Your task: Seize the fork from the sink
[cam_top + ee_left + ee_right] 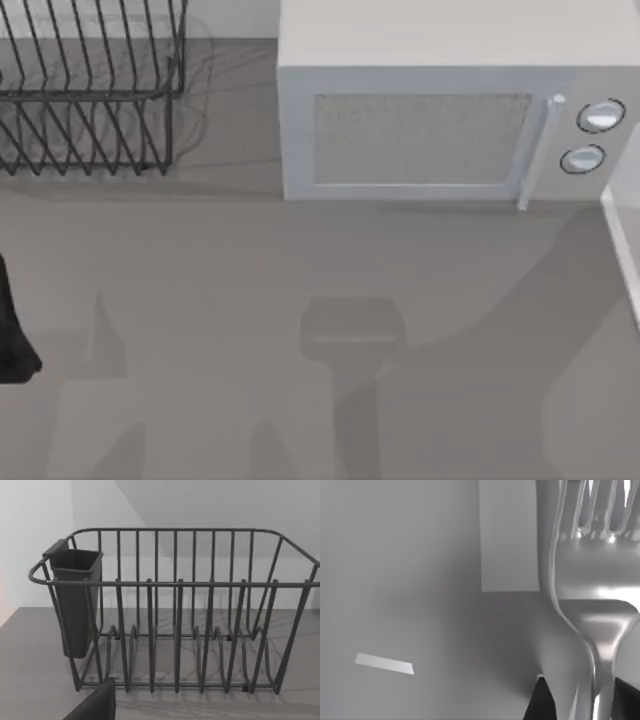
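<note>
The fork [592, 585] is shiny silver and very close in the right wrist view, with its tines pointing away from the camera. Its handle runs down between the two dark fingers [540, 702] of my right gripper [587, 707], which is shut on it. The fork hangs above a plain grey surface. The sink is out of view. My left arm [12, 340] is parked at the table's left edge, and one of its dark fingers [95, 706] shows in the left wrist view.
A dark wire dish rack [90, 90] with a cutlery cup [75, 600] stands at the back left. A white microwave [450, 110] stands at the back, middle to right. A pale edge [622, 250] shows at the far right.
</note>
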Tool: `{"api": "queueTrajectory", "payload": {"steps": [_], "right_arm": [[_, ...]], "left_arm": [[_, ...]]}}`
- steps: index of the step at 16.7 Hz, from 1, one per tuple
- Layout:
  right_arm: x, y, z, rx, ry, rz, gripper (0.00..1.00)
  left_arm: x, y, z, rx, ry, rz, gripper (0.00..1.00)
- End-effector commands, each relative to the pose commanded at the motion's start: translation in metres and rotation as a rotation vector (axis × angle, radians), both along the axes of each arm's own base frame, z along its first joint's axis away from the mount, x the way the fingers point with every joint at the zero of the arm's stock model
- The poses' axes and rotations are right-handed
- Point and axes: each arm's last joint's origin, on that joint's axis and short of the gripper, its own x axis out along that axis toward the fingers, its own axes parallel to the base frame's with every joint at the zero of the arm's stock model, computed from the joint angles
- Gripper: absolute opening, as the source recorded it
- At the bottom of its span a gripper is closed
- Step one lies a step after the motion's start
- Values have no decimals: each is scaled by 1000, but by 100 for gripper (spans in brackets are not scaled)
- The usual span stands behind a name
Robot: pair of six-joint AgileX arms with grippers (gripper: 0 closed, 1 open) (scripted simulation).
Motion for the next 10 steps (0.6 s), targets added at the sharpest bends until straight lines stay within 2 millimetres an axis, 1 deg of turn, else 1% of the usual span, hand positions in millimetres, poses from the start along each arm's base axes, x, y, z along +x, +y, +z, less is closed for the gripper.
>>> {"api": "queueTrajectory", "payload": {"steps": [6, 7, 8, 10], "right_arm": [[0, 0, 0, 0, 0, 0, 0], [6, 0, 23, -1, -47, -7, 0], [6, 0, 24, -1, -48, -7, 0], [9, -1, 37, -2, -54, -7, 0]], "left_arm": [[0, 0, 0, 0, 0, 0, 100], [0, 0, 0, 0, 0, 0, 100], [0, 0, 0, 0, 0, 0, 100], [0, 0, 0, 0, 0, 0, 100]]}}
